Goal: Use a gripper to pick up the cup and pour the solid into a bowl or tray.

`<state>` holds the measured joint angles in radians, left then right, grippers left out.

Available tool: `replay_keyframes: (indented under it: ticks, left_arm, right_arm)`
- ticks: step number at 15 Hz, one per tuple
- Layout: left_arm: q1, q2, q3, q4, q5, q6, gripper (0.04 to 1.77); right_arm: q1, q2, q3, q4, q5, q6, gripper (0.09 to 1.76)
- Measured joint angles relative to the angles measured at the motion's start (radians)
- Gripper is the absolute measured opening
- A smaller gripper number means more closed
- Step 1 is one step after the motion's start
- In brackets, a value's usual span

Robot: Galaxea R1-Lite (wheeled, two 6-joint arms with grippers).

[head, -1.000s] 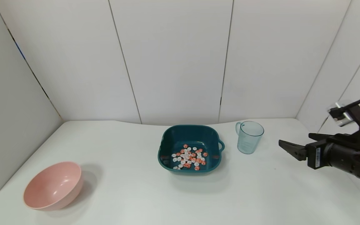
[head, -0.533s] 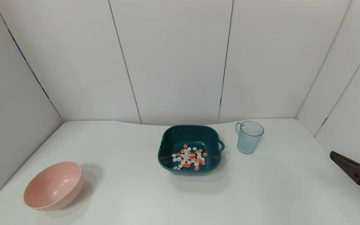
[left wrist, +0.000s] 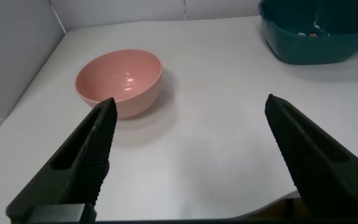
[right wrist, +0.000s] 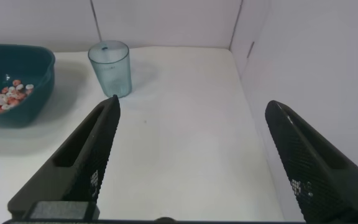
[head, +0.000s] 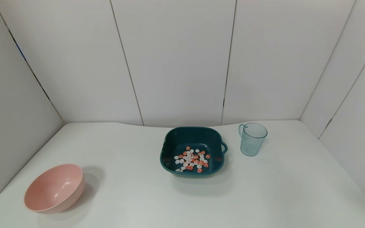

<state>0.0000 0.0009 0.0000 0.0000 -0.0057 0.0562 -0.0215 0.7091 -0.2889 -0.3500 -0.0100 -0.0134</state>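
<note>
The light-blue cup (head: 252,139) stands upright and looks empty on the white table, just right of the dark teal tray (head: 193,150); it also shows in the right wrist view (right wrist: 110,67). The orange-red and white solid pieces (head: 191,160) lie inside the tray, also in the right wrist view (right wrist: 2,97). Neither gripper shows in the head view. My right gripper (right wrist: 191,106) is open and empty, well back from the cup near the table's right front. My left gripper (left wrist: 188,106) is open and empty near the table's front left edge.
A round pink bowl (head: 54,188) sits at the front left of the table, also in the left wrist view (left wrist: 119,81). White wall panels enclose the table at the back and sides. The tray's wall shows in the left wrist view (left wrist: 319,37).
My right gripper has pulled back to the right and left the head view. The cup, tray and bowl have not moved.
</note>
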Motion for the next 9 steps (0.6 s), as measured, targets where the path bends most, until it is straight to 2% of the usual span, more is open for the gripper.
replay_keyframes:
  ticks: [5,9]
  left_arm:
    - [0.0,0.0,0.0,0.0,0.0,0.0,1.72]
    - [0.0,0.0,0.0,0.0,0.0,0.0,1.72]
  right_arm:
    - [-0.025,-0.204,0.001,0.185,0.008,0.0,1.7]
    - [0.005,-0.367,-0.006,0.307,0.02,-0.03,1.7]
